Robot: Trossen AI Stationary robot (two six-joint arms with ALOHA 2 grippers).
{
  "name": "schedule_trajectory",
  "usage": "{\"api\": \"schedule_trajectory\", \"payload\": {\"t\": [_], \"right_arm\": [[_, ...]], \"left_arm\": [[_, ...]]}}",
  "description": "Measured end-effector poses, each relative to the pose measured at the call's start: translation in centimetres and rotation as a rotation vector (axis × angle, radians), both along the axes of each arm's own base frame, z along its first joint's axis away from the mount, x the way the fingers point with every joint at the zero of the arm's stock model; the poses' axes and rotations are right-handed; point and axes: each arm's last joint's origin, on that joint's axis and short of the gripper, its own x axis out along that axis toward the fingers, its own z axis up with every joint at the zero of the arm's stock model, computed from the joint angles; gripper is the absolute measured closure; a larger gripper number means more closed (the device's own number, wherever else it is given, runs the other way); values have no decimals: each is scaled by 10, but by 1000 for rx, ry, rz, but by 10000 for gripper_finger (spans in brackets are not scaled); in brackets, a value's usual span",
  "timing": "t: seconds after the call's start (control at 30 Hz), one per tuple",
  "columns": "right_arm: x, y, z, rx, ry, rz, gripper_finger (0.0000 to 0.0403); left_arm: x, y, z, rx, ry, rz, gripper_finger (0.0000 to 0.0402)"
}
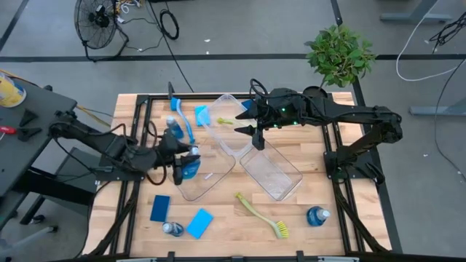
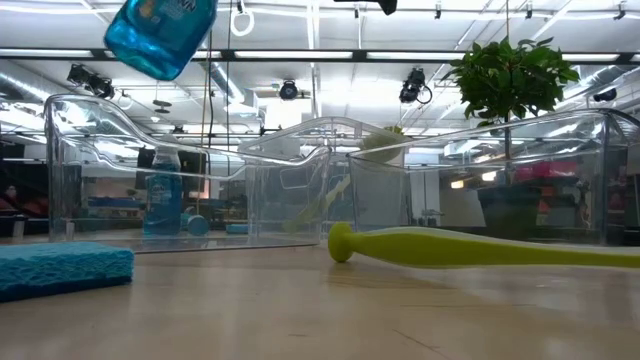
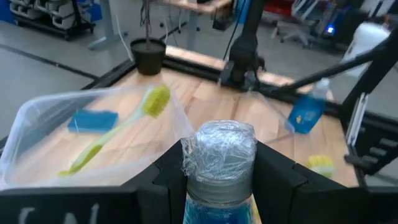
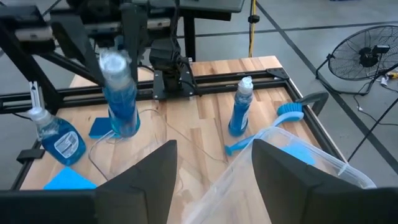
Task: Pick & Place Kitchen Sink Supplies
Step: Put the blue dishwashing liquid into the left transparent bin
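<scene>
My left gripper (image 1: 183, 166) is shut on a small clear bottle of blue liquid (image 1: 191, 169), held up over the near-left clear bin (image 1: 207, 182). The bottle shows high up in the low view (image 2: 160, 35) and upright in the right wrist view (image 4: 121, 99). My right gripper (image 1: 256, 137) is open and empty, hovering above the bins; its fingers stand apart in its wrist view (image 4: 214, 180). The far bin (image 3: 37, 118) holds a yellow-green brush (image 3: 118, 134); a light-blue sponge (image 3: 93, 119) lies outside it, at its left corner. My left gripper pinches the bottle between its two fingers (image 3: 283, 180) just below the clear cap (image 3: 219, 155), at the neck. The fingers come from the table's left side. The bottle is lifted clear; its body hangs below the fingers, slightly tilted in the low view.
On the table stand a bottle (image 1: 172, 128) and a blue brush (image 1: 182, 120) at the far left. A dark-blue sponge (image 1: 160, 207), a light-blue sponge (image 1: 199, 223), a bottle (image 1: 171, 228), a yellow-green brush (image 1: 262, 216) and another bottle (image 1: 317, 215) lie near the front. A third bin (image 1: 273, 173) and the potted plant (image 1: 338, 54) stand to the right.
</scene>
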Motion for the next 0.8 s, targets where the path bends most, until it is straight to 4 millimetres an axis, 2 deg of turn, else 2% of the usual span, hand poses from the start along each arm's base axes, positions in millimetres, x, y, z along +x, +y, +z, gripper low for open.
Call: {"api": "schedule_trajectory", "payload": {"t": [0.43,0.8], "right_arm": [[0,0,0,1,-1,0,195],[0,0,0,4,-2,0,195]], "left_arm": [[13,-28,-24,52,53,97,260],[15,-46,-45,84,91,176,260]]}}
